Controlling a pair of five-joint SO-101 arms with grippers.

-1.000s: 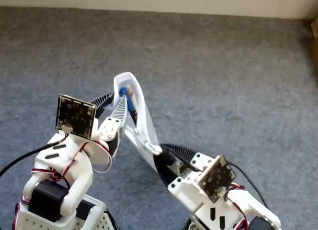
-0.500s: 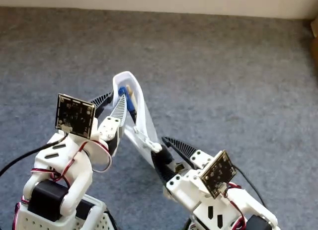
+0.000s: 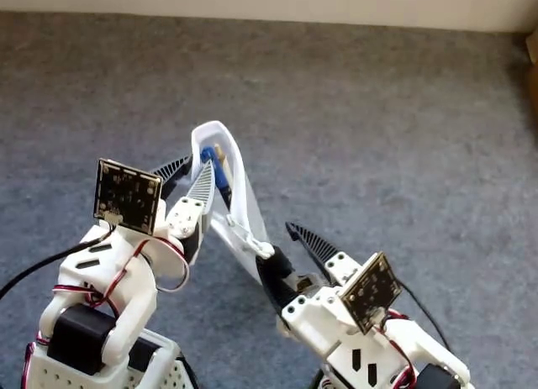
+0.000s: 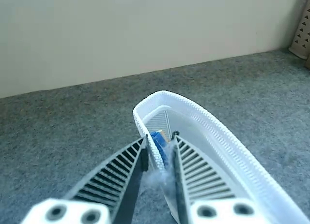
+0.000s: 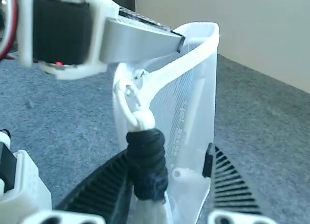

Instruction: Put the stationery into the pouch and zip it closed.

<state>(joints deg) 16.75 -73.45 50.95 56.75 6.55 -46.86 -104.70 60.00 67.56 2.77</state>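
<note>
- Pouch (image 3: 244,200): white mesh, long narrow boat shape, mouth open, toothed zip tape along rim. Held up on edge above grey carpet (image 3: 403,112), between the two arms.
- L gripper (image 3: 200,165): jaws pressed together on one side wall nr far end, pinching mesh just under rim.
- R gripper (image 3: 277,250): jaws spread, straddling near end of pouch. Not clamped on anything visible.
- Zip pull (image 5: 130,105): small white ring w/ black cord (image 5: 145,161) knotted on, at near end, lying against one R jaw. Zip looks open along its whole length.
- Inside: blue item (image 4: 157,138) seen thru mesh by L jaws. Thin tan piece beside it, cannot ID.
- Handling (est.): light, soft, floppy. Mesh gives under a pinch and the wall folds easily, so needs a counter-hold at one end while the pull is drawn.
- Where to hold (est.): rim tape is the stiffest part, best for a steady grip. Cord knot is the bulkiest, grippiest spot for pulling. Ring small + smooth, prob slips.
- Risk (est.): tugging pull w/o tension along zip likely bunches mesh instead of closing it.
</note>
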